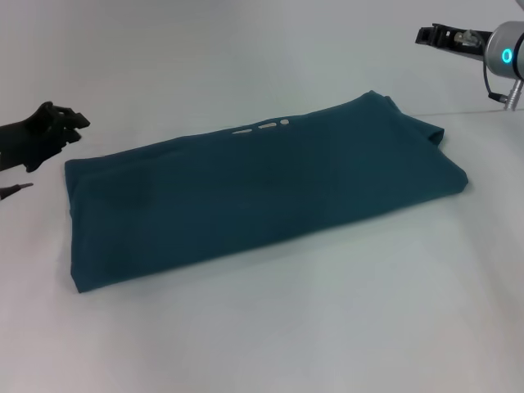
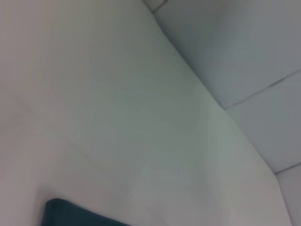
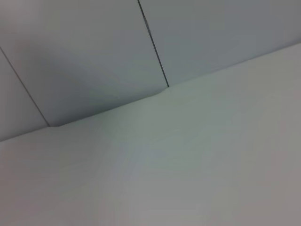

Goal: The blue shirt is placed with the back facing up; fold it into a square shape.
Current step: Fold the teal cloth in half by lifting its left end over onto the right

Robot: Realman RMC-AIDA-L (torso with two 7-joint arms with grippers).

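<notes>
The shirt [image 1: 254,196] lies mid-table [image 1: 270,336], folded into a long band that runs from near left to far right, its plain side up. A few white marks show at its far edge. Its far-right end is bunched into small folds. Left of it, the left gripper [image 1: 57,123] hangs off the cloth; I cannot tell how its fingers stand. Farthest, at the right corner, the right gripper [image 1: 434,34] hangs well clear, fingers likewise unclear.

Black left gripper [image 1: 49,123] at left edge, raised, holding nothing. Black right gripper [image 1: 438,36] at upper right on silver wrist with glowing blue ring, raised, holding nothing.
</notes>
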